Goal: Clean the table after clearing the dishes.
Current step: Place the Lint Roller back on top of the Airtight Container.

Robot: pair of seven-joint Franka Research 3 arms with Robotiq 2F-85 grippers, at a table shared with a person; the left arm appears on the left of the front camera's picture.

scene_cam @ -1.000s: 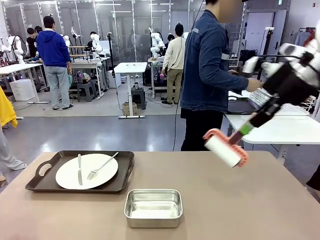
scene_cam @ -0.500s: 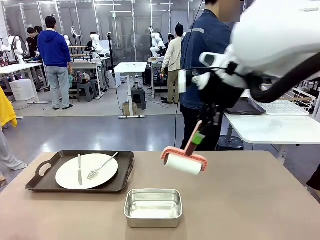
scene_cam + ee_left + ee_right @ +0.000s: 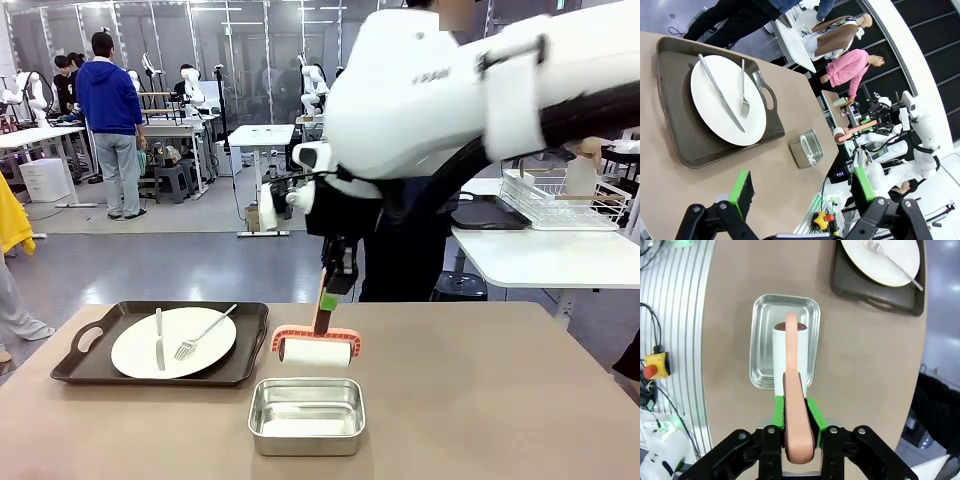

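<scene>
Clamps the lint roller (image 3: 316,351) by its handle in the clenched right end effector (image 3: 795,412). Swings it within the last second from the far right to mid-counter (image 3: 480,400), over the steel pan (image 3: 300,425). Holds the left end effector (image 3: 802,187) released. Leaves plate (image 3: 135,350), knife (image 3: 159,338) and fork (image 3: 205,332) on the tray (image 3: 250,340) at the left. Suggests wiping done, with the dishes already gathered.

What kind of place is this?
Probably a robot lab: a white robot arm holds a lint roller over the table, a yellow emergency-stop box sits beside it, and people stand at desks behind.
</scene>
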